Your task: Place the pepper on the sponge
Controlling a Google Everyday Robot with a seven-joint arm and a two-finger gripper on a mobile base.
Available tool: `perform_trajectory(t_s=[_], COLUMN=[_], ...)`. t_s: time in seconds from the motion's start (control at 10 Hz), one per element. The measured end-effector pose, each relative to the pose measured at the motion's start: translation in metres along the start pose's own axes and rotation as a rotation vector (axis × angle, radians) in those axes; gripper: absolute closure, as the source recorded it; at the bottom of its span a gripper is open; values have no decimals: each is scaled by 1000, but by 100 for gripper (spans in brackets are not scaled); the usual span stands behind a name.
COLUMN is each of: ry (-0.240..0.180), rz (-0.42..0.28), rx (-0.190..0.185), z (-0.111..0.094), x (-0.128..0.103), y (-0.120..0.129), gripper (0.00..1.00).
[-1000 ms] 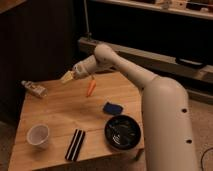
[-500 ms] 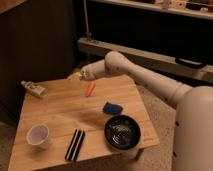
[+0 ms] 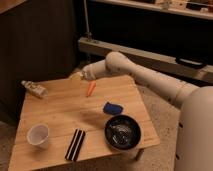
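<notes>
The small orange pepper [image 3: 90, 89] lies on the wooden table [image 3: 60, 112] near its far edge. The dark blue sponge [image 3: 112, 108] rests to the right of it and closer to me, just behind the black bowl. My gripper [image 3: 75, 76] hovers over the table's far edge, a little up and to the left of the pepper, at the end of the white arm that reaches in from the right. Nothing shows in the gripper.
A black bowl [image 3: 121, 132] stands at the front right. A black-and-white striped bar [image 3: 76, 144] lies at the front middle, a white cup [image 3: 38, 135] at the front left. A small bottle [image 3: 34, 89] lies at the far left corner. Dark shelving rises behind the table.
The gripper has turned and moved a little over the table's far edge. The pepper and the sponge keep their places on the table.
</notes>
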State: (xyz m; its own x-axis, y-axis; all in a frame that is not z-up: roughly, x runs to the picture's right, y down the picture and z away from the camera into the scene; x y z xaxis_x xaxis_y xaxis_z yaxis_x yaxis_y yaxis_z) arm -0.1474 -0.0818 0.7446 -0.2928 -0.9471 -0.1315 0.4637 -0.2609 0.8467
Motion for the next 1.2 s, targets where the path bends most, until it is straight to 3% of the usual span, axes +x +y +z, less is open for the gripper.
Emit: perform_trajectory(t_s=[0.2,0.6,0.8,1.2], ry=[-13,-50,-53,3], rz=[1,46,108,206], rx=[-67,-251,-301,-353], z=[-15,-39,-49,-67], x=[13,4,-8,-27], y=[18,37,54,87], gripper=[95,97,98,56])
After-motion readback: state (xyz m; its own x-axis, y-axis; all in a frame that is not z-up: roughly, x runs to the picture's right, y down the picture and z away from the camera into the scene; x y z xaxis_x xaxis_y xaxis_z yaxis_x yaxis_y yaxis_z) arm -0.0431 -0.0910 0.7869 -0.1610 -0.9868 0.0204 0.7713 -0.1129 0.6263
